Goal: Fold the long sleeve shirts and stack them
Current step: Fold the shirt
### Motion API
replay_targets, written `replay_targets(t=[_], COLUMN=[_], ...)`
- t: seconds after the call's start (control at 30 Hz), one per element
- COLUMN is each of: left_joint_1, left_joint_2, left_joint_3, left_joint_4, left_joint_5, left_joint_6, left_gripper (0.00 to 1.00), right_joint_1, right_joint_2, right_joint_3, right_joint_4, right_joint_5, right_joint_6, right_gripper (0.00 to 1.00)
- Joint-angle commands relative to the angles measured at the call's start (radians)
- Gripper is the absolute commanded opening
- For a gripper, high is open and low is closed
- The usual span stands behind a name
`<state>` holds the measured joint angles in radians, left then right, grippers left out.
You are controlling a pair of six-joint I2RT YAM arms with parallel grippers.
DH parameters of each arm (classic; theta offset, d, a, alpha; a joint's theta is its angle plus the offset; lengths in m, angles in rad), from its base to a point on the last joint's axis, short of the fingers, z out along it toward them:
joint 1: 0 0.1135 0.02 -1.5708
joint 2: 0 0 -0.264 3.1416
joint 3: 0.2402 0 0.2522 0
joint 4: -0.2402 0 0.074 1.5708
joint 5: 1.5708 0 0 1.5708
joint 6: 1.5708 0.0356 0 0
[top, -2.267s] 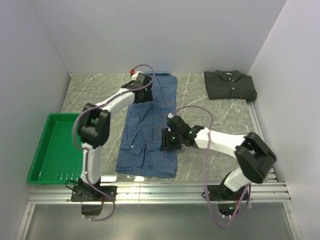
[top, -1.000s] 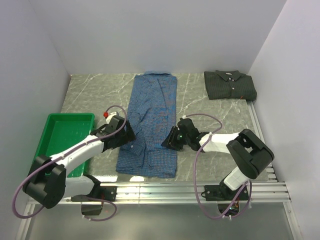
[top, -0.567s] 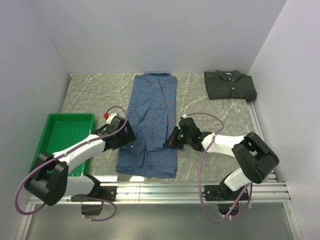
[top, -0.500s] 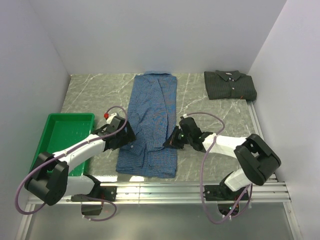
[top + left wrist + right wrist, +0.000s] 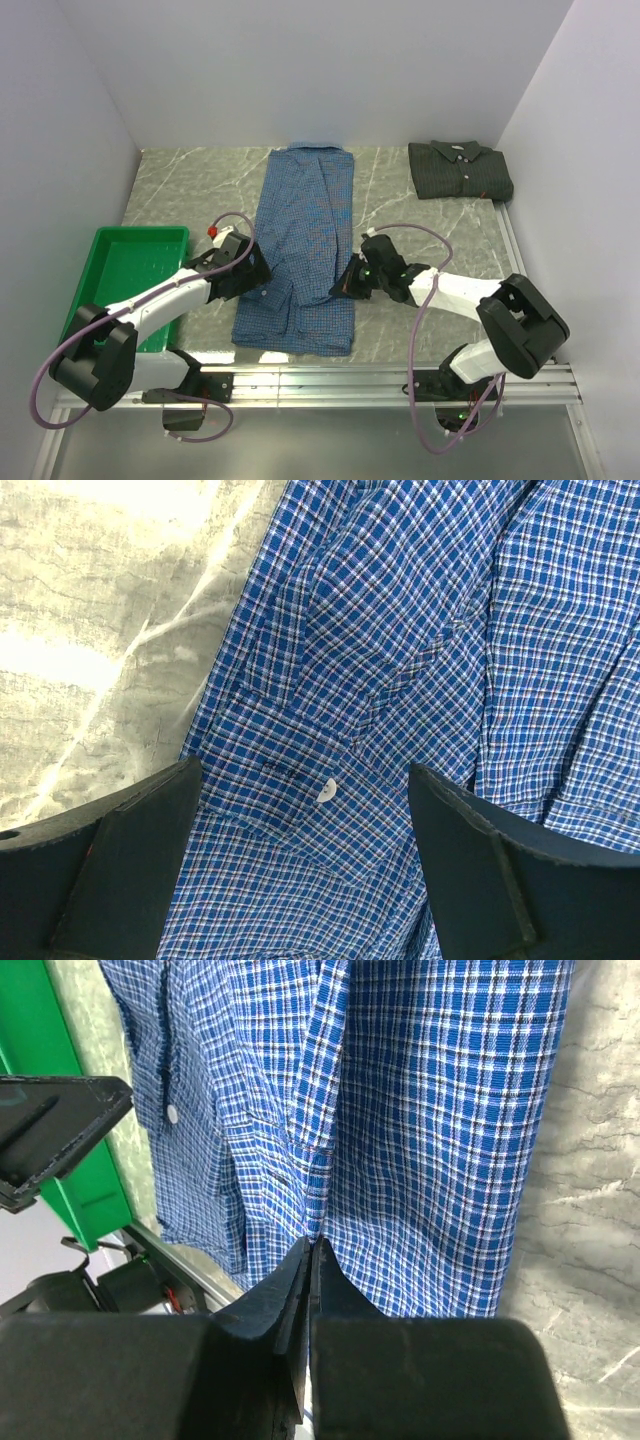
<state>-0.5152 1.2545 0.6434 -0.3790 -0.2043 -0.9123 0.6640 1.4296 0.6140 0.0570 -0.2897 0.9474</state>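
Left hand (image 5: 305,780) spread over blue shirt (image 5: 305,220), right hand (image 5: 310,1247) closed at edge

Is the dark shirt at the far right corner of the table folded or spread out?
Folded: the dark shirt lies as a compact rectangle, collar showing, no sleeves sticking out.

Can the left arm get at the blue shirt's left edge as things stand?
Probably yes. The left fingers hang open right over the blue shirt, straddling its left edge by a white button, with nothing between. The right fingers, shut on the shirt's other side, leave that edge free.
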Motion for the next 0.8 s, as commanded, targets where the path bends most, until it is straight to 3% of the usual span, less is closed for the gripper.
replay_targets(t=[0.0,0.3,0.5,0.6,0.63,0.77], left_joint_1=[-0.005,-0.005,-0.005,-0.003,-0.005,-0.005], left_joint_2=[-0.004,-0.014,-0.018,-0.035,-0.044,-0.053], left_joint_3=[0.005,0.010,0.013,0.007,0.006,-0.014], left_joint_4=[0.009,-0.015,-0.046,-0.072,-0.089,-0.093], left_joint_5=[0.003,-0.007,-0.014,-0.018,-0.023,0.000], left_joint_6=[-0.016,-0.030,-0.040,-0.046,-0.057,-0.068], left_gripper=[0.90,0.90,0.90,0.90,0.90,0.90], right_joint_1=[-0.004,-0.006,-0.007,-0.006,-0.007,-0.006], right_joint_2=[0.028,0.015,-0.003,-0.035,-0.046,-0.095], right_joint_3=[-0.016,-0.013,0.012,0.020,0.023,0.046], right_joint_4=[0.007,-0.049,-0.108,-0.128,-0.134,-0.186], right_joint_5=[-0.014,0.064,0.102,0.115,0.121,0.158], right_joint_6=[-0.021,-0.058,-0.087,-0.101,-0.110,-0.131], right_gripper=[0.00,0.00,0.08,0.18,0.30,0.43])
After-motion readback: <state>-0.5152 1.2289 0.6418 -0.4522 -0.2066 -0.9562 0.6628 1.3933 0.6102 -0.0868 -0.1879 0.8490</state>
